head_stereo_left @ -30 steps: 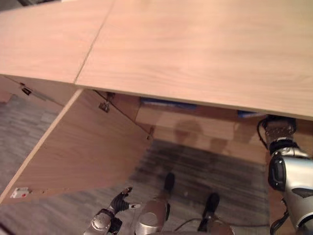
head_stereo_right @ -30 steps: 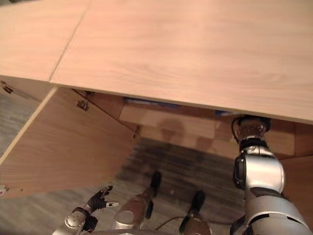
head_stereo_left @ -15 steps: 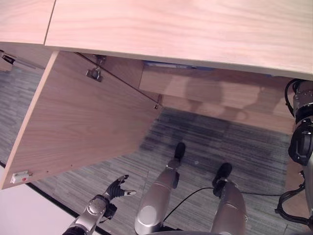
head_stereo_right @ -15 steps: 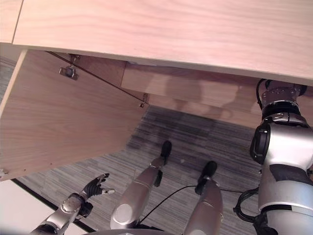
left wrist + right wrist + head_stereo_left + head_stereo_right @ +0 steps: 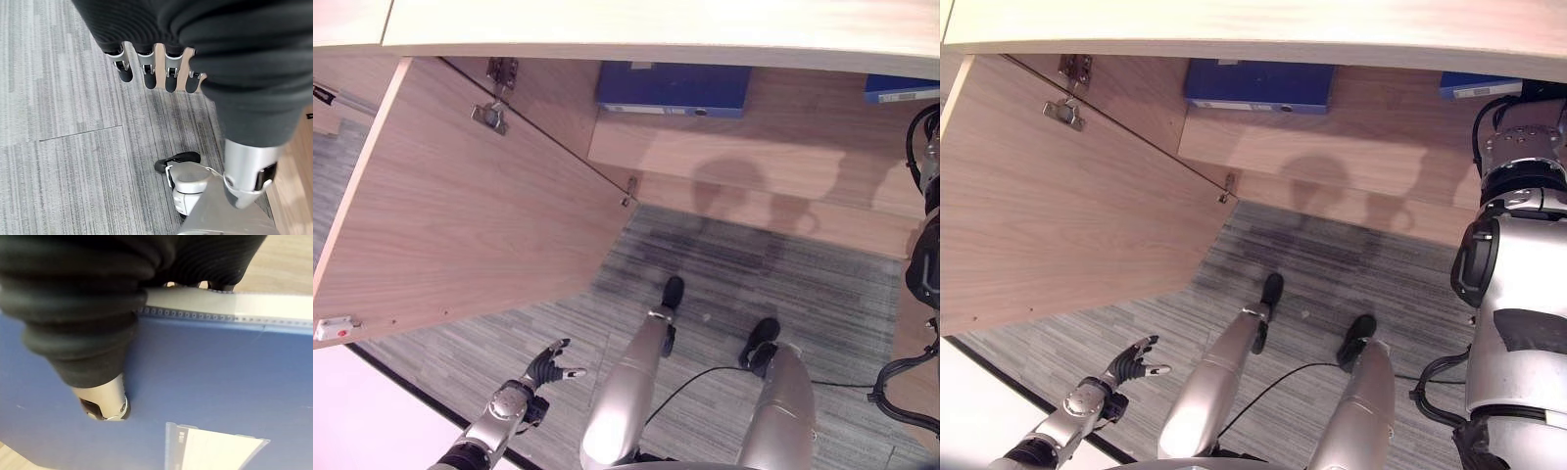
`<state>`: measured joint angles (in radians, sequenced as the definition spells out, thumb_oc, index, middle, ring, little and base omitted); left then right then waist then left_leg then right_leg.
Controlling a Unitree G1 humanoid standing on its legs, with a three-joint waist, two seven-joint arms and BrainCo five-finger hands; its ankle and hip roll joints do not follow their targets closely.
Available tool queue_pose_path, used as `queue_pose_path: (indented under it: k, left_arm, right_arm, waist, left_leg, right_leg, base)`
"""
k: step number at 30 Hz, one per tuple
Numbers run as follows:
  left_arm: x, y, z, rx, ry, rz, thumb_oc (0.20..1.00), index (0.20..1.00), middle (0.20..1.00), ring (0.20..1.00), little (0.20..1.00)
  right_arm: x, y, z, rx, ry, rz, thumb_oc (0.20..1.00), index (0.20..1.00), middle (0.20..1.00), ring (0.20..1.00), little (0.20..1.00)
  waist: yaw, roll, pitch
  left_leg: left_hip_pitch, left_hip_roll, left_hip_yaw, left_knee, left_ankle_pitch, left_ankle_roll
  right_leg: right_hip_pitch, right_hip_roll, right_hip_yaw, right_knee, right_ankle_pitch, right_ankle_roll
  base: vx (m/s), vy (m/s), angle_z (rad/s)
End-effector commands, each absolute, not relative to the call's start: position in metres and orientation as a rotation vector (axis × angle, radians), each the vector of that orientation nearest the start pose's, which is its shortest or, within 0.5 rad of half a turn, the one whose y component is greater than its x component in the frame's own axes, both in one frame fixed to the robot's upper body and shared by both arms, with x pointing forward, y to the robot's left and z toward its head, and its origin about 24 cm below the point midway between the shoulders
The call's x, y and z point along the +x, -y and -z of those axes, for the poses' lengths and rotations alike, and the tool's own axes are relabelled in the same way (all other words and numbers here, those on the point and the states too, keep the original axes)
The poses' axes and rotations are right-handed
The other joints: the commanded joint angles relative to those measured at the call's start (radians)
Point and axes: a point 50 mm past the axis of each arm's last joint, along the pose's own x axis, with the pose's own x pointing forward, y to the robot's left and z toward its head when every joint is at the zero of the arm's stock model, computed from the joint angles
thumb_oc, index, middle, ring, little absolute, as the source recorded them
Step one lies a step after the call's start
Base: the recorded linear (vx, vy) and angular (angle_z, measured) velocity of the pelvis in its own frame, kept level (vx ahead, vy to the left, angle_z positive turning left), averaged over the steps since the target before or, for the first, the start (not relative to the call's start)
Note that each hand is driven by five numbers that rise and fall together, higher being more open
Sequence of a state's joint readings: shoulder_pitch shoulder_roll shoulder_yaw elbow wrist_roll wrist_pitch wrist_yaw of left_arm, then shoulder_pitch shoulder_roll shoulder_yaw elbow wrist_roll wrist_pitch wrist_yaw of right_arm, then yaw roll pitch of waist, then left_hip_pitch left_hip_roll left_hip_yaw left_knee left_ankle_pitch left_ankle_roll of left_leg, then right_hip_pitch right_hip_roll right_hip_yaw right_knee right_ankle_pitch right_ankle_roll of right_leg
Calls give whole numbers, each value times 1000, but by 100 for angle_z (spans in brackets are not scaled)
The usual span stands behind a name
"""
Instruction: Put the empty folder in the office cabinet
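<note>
At the far left the cabinet door [image 5: 460, 206] stands swung open, its hinges showing along the far edge. Below it, near the lower left, the left hand [image 5: 546, 365] hangs over the grey carpet [image 5: 744, 284] with its fingers [image 5: 146, 73] straight and relaxed, holding nothing. Inside the office cabinet [image 5: 724, 147], under the pale top panel [image 5: 656, 24], a blue binder [image 5: 674, 90] lies on the shelf toward the left. At the far right, a second blue folder [image 5: 205, 382] sits at the cabinet's right end (only its edge shows from above), and the right hand [image 5: 98, 401] lies against its blue cover with the thumb on it; the hand grips it.
</note>
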<state>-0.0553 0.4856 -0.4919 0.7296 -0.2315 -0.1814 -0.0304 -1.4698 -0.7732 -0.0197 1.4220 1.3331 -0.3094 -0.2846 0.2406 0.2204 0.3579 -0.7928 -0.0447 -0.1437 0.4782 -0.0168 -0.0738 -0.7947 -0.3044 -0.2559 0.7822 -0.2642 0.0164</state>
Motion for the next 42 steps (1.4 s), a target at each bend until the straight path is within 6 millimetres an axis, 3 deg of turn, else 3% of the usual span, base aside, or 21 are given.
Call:
queue_pose_path:
  k: [1,8,10,11,20,34,42]
  left_arm:
    - [191,-239,87,423,-637,239,1000,1000,1000,1000,1000]
    - [193,-240,85,401,-627,224,1000,1000,1000,1000,1000]
    - [194,-238,84,403,-620,234,1000,1000,1000,1000,1000]
    - [196,-235,83,399,-606,239,1000,1000,1000,1000,1000]
    - [197,-231,79,389,-579,245,1000,1000,1000,1000,1000]
    - [198,-228,76,375,-559,259,1000,1000,1000,1000,1000]
    - [201,-229,72,369,-537,251,1000,1000,1000,1000,1000]
  right_arm:
    - [332,359,-392,965,892,574,200,200,200,200,200]
    - [335,360,-386,982,875,580,200,200,200,200,200]
    - [339,361,-375,990,838,594,200,200,200,200,200]
    - [344,366,-355,1022,778,634,200,200,200,200,200]
    - [356,368,-310,1012,632,694,200,200,200,200,200]
    - [356,374,-287,1022,576,731,200,200,200,200,200]
    - [350,382,-288,1042,596,758,200,200,200,200,200]
  waist:
    - [39,-13,-78]
    - [44,-3,-79]
    - [47,1,-81]
    - [50,11,-75]
    - [63,38,-73]
    - [67,60,-65]
    - [65,70,-61]
  left_leg:
    - [57,73,-51,60,-198,-52]
    - [41,58,-58,55,-189,-53]
    - [37,52,-59,52,-187,-52]
    - [31,49,-62,45,-183,-52]
    - [7,38,-58,26,-167,-49]
    - [-33,25,-58,7,-150,-50]
    - [-36,15,-57,-11,-144,-49]
  right_leg:
    - [63,-16,73,6,-100,119]
    - [51,-27,70,13,-101,121]
    - [48,-31,66,14,-101,122]
    - [48,-33,64,11,-99,125]
    - [14,-46,67,17,-96,131]
    - [-24,-59,75,23,-97,142]
    - [-34,-68,81,23,-97,144]
  base:
    - [7,6,5]
    - [2,4,2]
    - [-10,9,9]
    - [-14,-3,12]
    - [-9,6,5]
    - [1,6,4]
    - [0,0,0]
